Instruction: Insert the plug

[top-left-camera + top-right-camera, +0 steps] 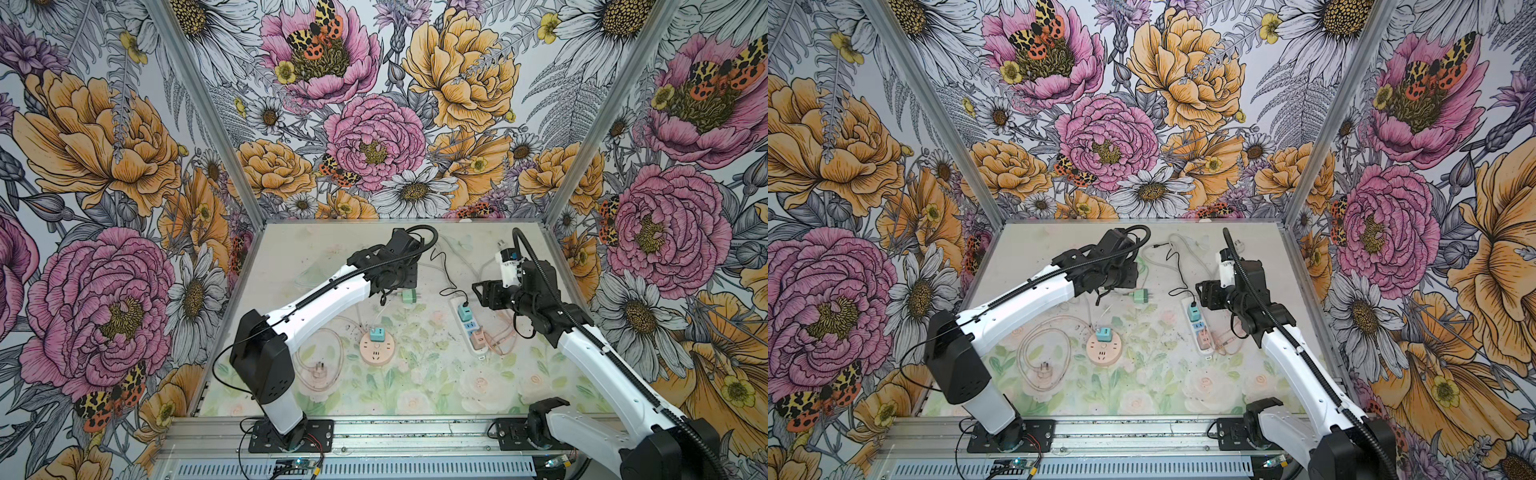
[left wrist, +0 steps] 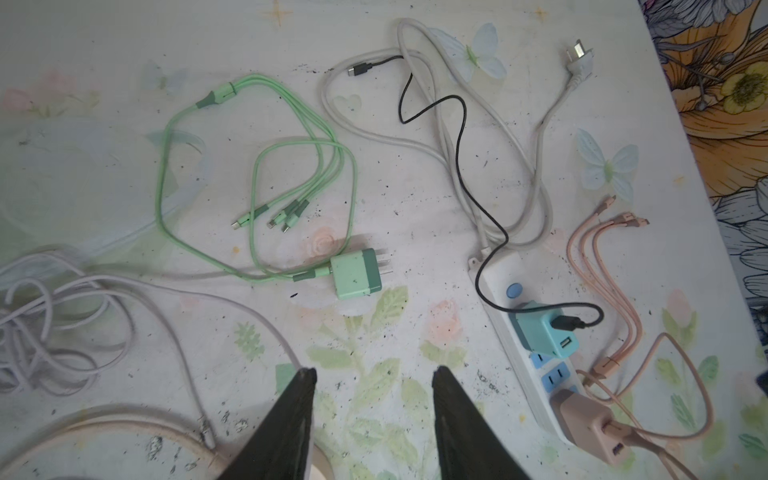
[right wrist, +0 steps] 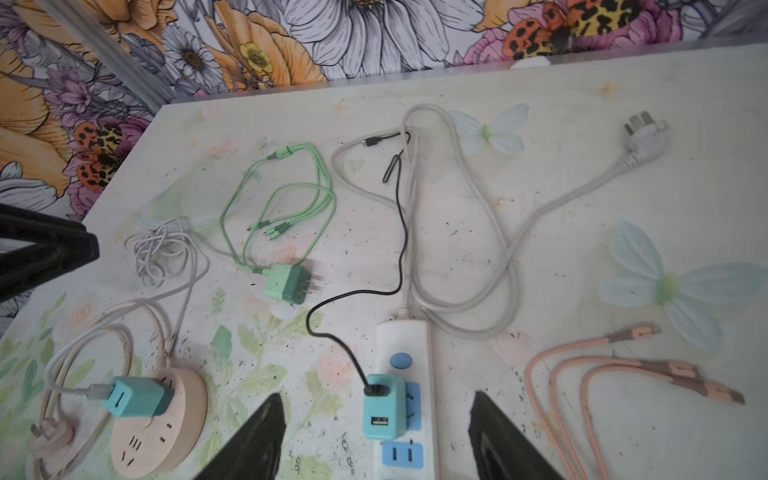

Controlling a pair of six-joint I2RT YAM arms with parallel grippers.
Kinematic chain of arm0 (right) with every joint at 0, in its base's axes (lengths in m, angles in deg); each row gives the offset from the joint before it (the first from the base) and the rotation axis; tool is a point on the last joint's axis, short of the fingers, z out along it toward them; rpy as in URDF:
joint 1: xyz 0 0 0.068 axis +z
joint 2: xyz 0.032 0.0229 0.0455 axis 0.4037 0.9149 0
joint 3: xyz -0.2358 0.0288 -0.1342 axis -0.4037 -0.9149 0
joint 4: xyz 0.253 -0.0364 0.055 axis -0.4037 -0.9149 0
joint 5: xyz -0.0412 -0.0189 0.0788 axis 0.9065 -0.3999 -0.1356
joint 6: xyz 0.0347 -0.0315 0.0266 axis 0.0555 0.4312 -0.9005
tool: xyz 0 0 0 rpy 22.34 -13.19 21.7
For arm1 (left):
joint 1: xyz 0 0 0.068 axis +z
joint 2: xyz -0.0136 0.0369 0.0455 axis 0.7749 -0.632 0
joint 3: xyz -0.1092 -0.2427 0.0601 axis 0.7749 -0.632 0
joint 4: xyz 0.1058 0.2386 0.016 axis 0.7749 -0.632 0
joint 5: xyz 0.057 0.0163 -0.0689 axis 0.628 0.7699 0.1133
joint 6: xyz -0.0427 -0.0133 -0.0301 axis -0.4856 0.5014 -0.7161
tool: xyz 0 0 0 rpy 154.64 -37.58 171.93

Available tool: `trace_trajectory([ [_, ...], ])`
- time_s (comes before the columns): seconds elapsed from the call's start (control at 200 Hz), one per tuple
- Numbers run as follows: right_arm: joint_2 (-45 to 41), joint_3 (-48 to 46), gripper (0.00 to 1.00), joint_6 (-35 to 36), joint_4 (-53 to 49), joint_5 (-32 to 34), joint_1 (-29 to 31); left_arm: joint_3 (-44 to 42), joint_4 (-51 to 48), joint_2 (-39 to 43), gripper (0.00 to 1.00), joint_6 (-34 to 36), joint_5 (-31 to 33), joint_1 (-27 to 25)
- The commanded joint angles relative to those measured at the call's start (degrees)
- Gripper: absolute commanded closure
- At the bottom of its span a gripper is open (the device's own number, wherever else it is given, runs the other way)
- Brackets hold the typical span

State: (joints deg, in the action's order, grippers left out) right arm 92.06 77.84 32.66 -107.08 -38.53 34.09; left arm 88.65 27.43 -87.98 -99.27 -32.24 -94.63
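Flat on table (image 1: 436, 386), green plug (image 1: 409, 296), prongs rightward

The left arm (image 1: 324, 296) and right arm (image 1: 592, 353) reach forward and inward; left pincer (image 2: 374, 374) and right pincer (image 3: 376, 397) hover, jaws parted, the right wider, gripping nothing

I see flowered wallpaper (image 1: 374, 137) on three walls; a pale floral table (image 1: 436, 386) speckled with dark marks; a metal rail (image 1: 415, 430) in front.
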Motion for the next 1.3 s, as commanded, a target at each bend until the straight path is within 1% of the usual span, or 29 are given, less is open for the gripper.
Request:
trace_trajectory([
  [0.0,2.7,-0.7,0.31,-5.9,0.7,-3.3,-1.9,6.5,2.6,-7.5,0.52,-1.8,-0.9,-0.4],
  [0.065,4.1,-0.5,0.33,-6.2,0.7,-3.9,-2.4,10.9,2.6,-12.5,0.53,-1.6,-0.1,-0.1],
  [0.175,5.3,-0.1,0.36,-6.1,0.7,-5.9,-2.6,16.0,2.6,-19.6,0.63,-2.2,-1.1,1.7],
  [0.325,3.3,-0.4,0.36,-5.9,0.7,-5.1,-2.7,18.5,2.6,-24.7,0.69,-3.2,-1.2,3.7],
  [0.435,1.4,0.1,0.36,-5.5,0.6,-4.5,-2.7,18.7,2.5,-26.9,0.7,-3.4,-1.5,4.9],
  [0.631,0.1,2.1,0.35,-5.2,0.6,-4.8,-2.8,18.8,2.5,-28.8,0.71,-2.3,-3.9,5.8],
  [0.791,0.4,3.7,0.36,-5.2,0.6,-7.8,-2.4,16.7,2.5,-28.5,0.72,-1.8,-5.1,5.4],
  [0.871,0.2,4.4,0.36,-4.9,0.6,-8.0,-1.6,15.1,2.4,-28.4,0.72,-1.6,-6.1,5.5],
  [1.091,-0.7,5.2,0.36,-4.1,0.6,-8.3,1.1,12.2,2.6,-27.9,0.72,-1.2,-6.0,6.0],
  [1.291,-0.9,5.6,0.36,-2.5,0.2,-8.3,4.6,9.4,2.5,-25.9,0.72,0.2,-8.7,5.3],
])
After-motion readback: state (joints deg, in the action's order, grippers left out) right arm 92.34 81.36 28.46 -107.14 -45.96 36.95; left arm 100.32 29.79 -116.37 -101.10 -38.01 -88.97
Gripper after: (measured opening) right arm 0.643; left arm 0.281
